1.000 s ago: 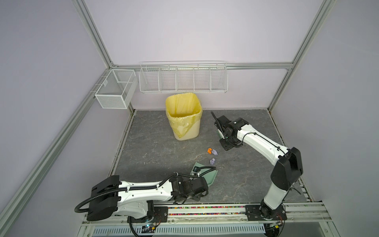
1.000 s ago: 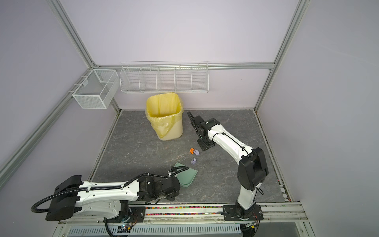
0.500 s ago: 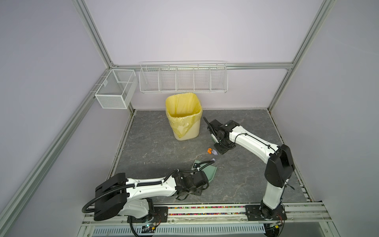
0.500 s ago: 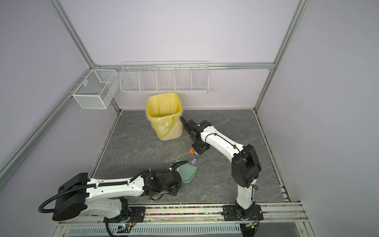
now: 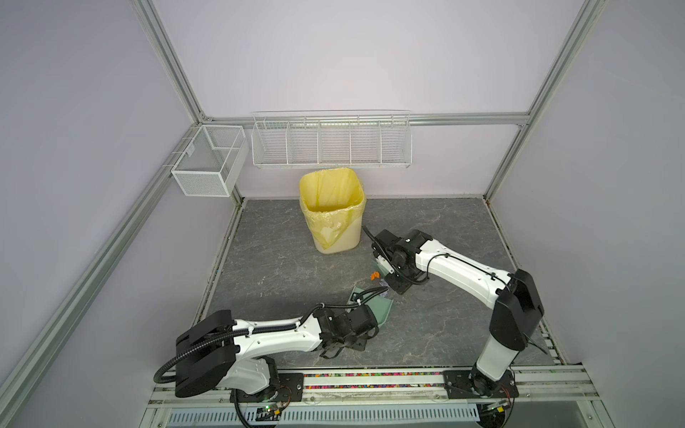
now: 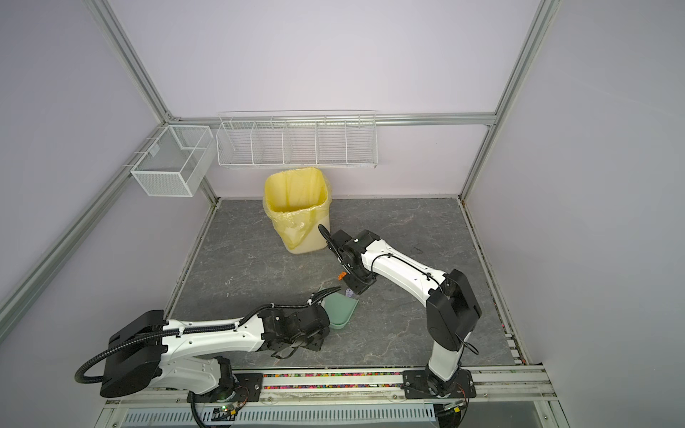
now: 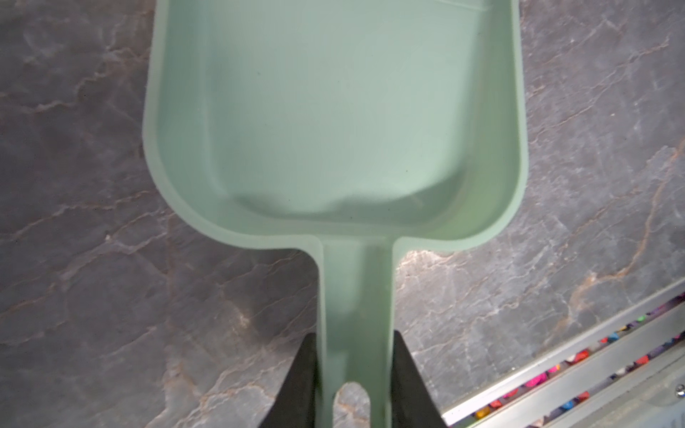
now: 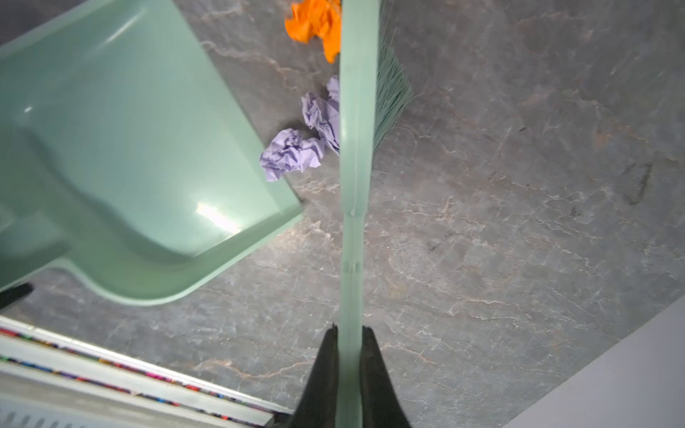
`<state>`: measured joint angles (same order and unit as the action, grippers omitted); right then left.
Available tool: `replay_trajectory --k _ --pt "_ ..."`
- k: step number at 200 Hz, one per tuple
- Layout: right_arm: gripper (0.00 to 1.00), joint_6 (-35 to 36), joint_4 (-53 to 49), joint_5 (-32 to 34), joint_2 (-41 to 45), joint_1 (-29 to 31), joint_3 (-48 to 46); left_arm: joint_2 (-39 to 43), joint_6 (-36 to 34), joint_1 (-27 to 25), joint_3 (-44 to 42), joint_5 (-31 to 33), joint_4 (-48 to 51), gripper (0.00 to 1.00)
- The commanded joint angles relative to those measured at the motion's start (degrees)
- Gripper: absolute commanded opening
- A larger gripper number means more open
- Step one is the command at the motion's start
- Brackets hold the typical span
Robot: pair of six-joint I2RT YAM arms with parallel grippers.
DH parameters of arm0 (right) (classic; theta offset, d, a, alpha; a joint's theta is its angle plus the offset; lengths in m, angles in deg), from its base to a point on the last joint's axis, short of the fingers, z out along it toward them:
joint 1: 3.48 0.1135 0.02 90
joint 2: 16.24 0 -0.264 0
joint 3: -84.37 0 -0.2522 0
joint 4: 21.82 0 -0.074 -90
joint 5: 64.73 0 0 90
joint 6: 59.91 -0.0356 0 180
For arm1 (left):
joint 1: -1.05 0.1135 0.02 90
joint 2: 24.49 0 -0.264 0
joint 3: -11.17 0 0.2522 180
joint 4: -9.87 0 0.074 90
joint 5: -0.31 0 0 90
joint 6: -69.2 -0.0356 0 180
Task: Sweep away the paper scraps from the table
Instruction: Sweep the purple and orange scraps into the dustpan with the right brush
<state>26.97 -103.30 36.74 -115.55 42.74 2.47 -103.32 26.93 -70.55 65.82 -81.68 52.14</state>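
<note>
Pinching the brush [image 8: 355, 185], right claw [image 8: 350, 329] holds it beside paper scraps [image 8: 291, 153] near dustpan [image 8: 129, 148].

So the table [image 5: 281, 266] is a dark grey slab with pale marble-ish veins and a silver frame [image 5: 221, 252] along its edges. On the far side, a bit left of middle, a bin [image 5: 335, 226] with a yellow liner stands upright on it. Around the middle there's one orange scrap [image 5: 375, 275]. Slightly nearer are two crumpled lilac scraps [image 8: 293, 153], one right at the lip of a mint dustpan [image 6: 339, 311]. A matching brush [image 8: 391, 96] has its bristles down on the slab just beside the scraps.
</note>
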Motion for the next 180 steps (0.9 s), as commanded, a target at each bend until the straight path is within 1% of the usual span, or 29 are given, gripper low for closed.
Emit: replay_trajectory --k 1,25,36,69,99,131,155,180 --pt "0.07 1.7 -2.9 -10.1 2.6 1.4 -2.5 -1.4 -1.1 0.7 1.7 -0.3 -0.8 0.0" --pt "0.07 1.3 -2.0 -15.8 7.2 2.3 -4.9 -1.9 -1.8 1.1 2.2 -0.2 -0.6 0.0" --pt "0.07 0.4 -1.3 -17.0 9.5 2.3 -5.9 -1.7 -1.9 1.6 2.1 -0.2 -0.6 0.0" --pt "0.07 -3.0 -0.1 -14.6 15.3 1.3 -7.0 -0.7 -2.4 2.2 1.8 0.1 0.1 0.0" --pt "0.07 -5.7 1.5 -11.0 16.7 -1.6 -5.2 0.4 -2.6 2.6 1.4 0.1 0.8 0.0" --pt "0.07 -6.2 3.4 -6.6 13.4 -3.9 -1.3 1.5 -2.2 2.9 0.7 0.5 1.0 0.0" --pt "0.07 -4.6 5.1 -3.1 8.2 -4.5 2.7 2.3 -2.0 2.9 -0.2 0.6 0.6 0.0" --pt "0.07 -2.8 7.3 -1.6 1.8 -4.5 6.8 2.5 -1.8 3.6 -1.3 -0.2 -0.4 0.0"
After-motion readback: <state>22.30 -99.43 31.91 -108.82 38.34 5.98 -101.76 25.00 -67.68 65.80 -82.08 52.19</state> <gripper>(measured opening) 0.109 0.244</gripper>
